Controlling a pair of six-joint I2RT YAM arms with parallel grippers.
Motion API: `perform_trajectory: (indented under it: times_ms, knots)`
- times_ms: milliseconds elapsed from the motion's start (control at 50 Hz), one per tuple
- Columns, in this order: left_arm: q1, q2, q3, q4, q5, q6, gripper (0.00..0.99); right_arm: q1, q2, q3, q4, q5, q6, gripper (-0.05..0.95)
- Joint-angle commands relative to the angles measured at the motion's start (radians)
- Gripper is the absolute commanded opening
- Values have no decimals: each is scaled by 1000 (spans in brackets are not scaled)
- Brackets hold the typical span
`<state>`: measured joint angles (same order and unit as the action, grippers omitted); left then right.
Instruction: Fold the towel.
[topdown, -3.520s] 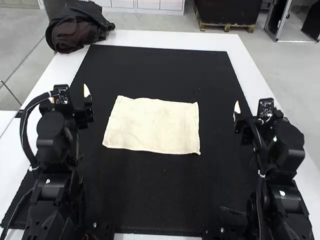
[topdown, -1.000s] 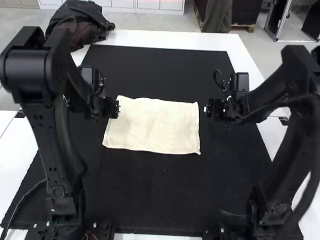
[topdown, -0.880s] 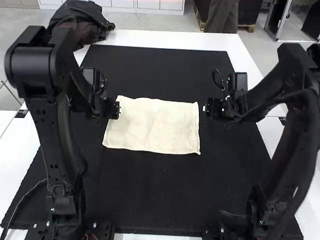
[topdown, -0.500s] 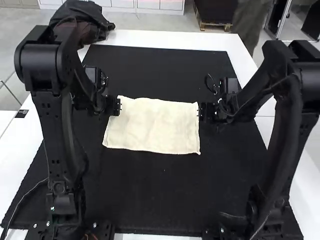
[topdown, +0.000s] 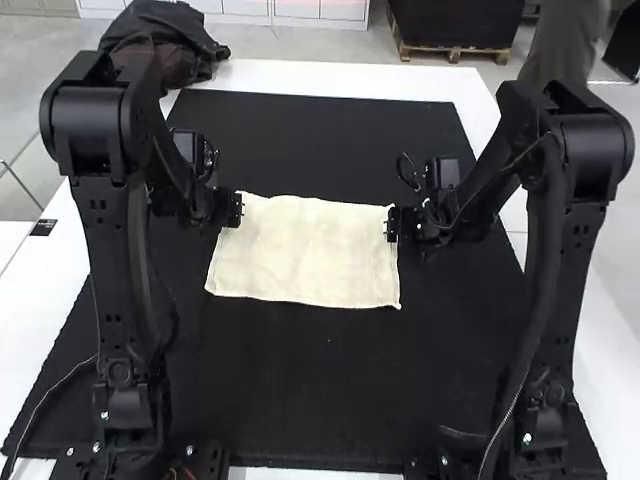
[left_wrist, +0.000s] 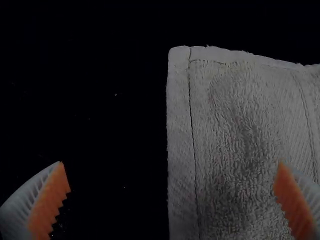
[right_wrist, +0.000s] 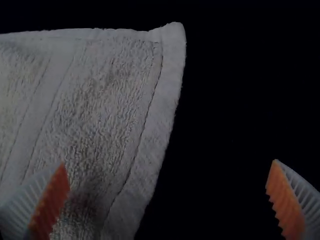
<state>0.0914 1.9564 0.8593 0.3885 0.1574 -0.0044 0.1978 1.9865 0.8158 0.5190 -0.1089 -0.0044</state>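
Note:
A cream towel (topdown: 305, 250) lies spread flat on the black mat. My left gripper (topdown: 236, 210) is over its far left corner, my right gripper (topdown: 391, 224) over its far right edge near the corner. In the left wrist view the gripper (left_wrist: 172, 192) stands wide open, its fingers on either side of the hemmed edge of the towel (left_wrist: 240, 135). The right wrist view shows the gripper (right_wrist: 167, 192) wide open too, one finger above the towel (right_wrist: 95, 115) and the other above bare mat. Neither one holds the cloth.
The black mat (topdown: 300, 390) covers most of the white table (topdown: 340, 75). Dark clothing (topdown: 165, 45) is heaped at the table's far left corner. Both forearms stand to the sides of the towel.
Both grippers have come down and forward from their rest poses to the towel. Over the last second my right gripper has moved left onto the towel's edge; the left one has shifted slightly right.

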Motion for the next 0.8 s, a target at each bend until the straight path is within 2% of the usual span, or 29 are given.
perform_trajectory:
  times_ms: [0, 340, 540, 720, 780]
  knots:
    - [-1, 13, 24, 18, -1, 24, 957, 15, 17, 31, 21, -14, -3, 907]
    - [-1, 53, 49, 10, -13, 47, 954, 15, 64, 72, 26, 2, -5, 907]
    - [-1, 62, 58, 3, -19, 52, 916, 17, 66, 80, 26, -5, -2, 908]
    - [-1, 72, 57, 4, -22, 52, 841, 22, 67, 80, 24, -20, -3, 908]
    - [-1, 81, 53, -2, -22, 73, 841, 23, 69, 80, 24, -28, -3, 908]
